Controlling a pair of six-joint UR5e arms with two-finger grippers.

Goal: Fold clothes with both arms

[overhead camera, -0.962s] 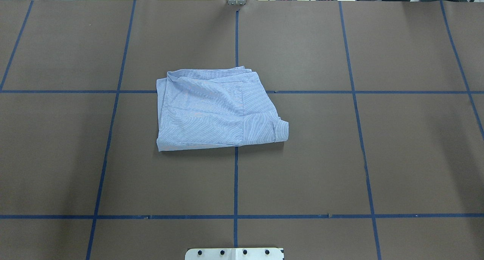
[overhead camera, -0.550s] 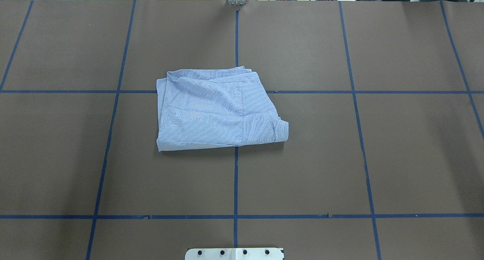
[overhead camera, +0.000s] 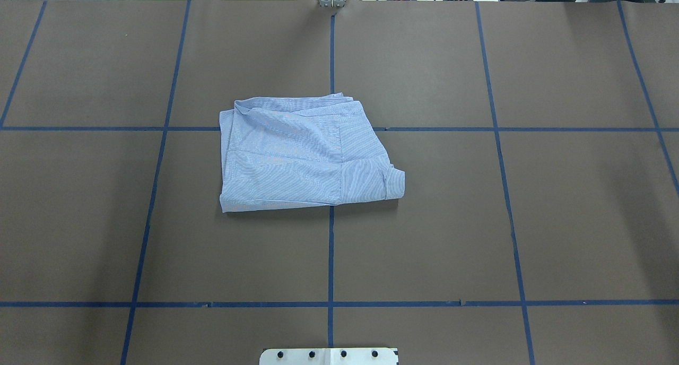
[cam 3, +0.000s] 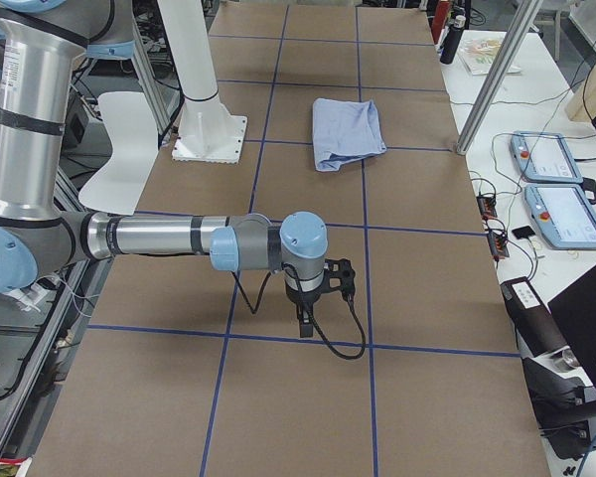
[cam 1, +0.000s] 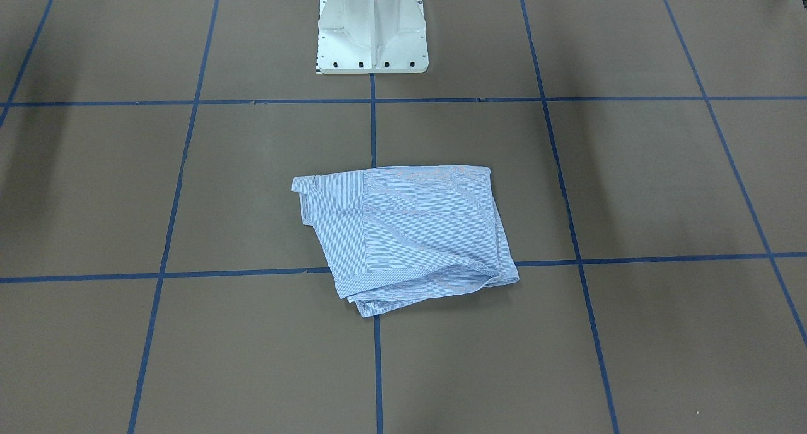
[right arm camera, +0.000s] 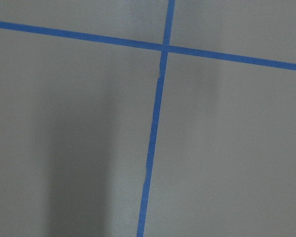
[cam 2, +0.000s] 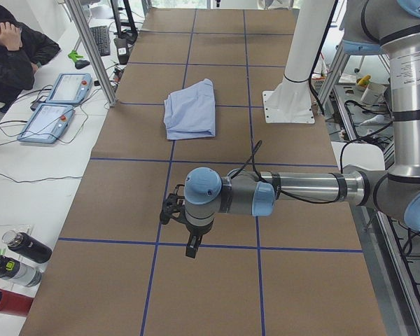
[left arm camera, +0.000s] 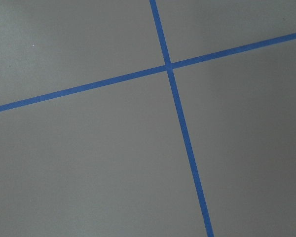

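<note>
The shirt (overhead camera: 297,158) lies folded in a soft, rumpled rectangle near the middle of the table (overhead camera: 504,222), covering a crossing of the blue tape lines (overhead camera: 493,129). Its fine-striped cloth is layered, the far edge uneven, a cuff (overhead camera: 393,184) jutting at one corner. Wide matte brown cover stretches from it to every edge. The left gripper (cam 2: 190,248) and right gripper (cam 3: 304,326) hang well apart from it, pointing down over opposite ends; clenched or released, I cannot tell.
</note>
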